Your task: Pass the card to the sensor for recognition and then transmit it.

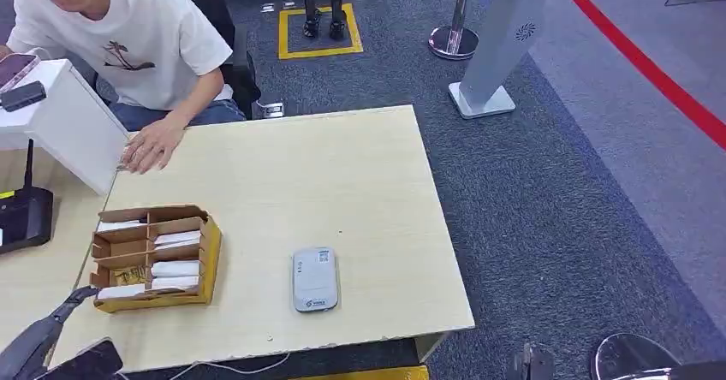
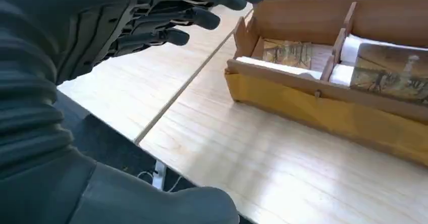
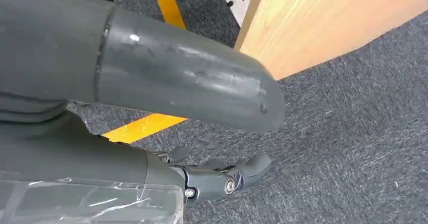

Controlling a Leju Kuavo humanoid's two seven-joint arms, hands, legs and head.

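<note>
A brown cardboard box (image 1: 154, 260) with several compartments sits at the table's front left and holds white cards (image 1: 175, 269). Up close, the box (image 2: 323, 115) shows picture-printed cards (image 2: 388, 72) among white ones. The grey-white card sensor (image 1: 314, 279) lies flat near the front edge, right of the box. My left hand (image 1: 38, 341) hovers at the table's front left corner, just short of the box. Its fingers (image 2: 176, 17) are stretched out and it holds nothing. My right hand (image 3: 166, 98) hangs beside the table over the carpet, holding nothing.
A person sits at the far left with a hand (image 1: 152, 145) resting on the table (image 1: 342, 175). A white box (image 1: 60, 115) and a black router (image 1: 21, 217) stand on the left. A grey stand (image 1: 501, 46) and a post base (image 1: 454, 42) stand on the carpet beyond.
</note>
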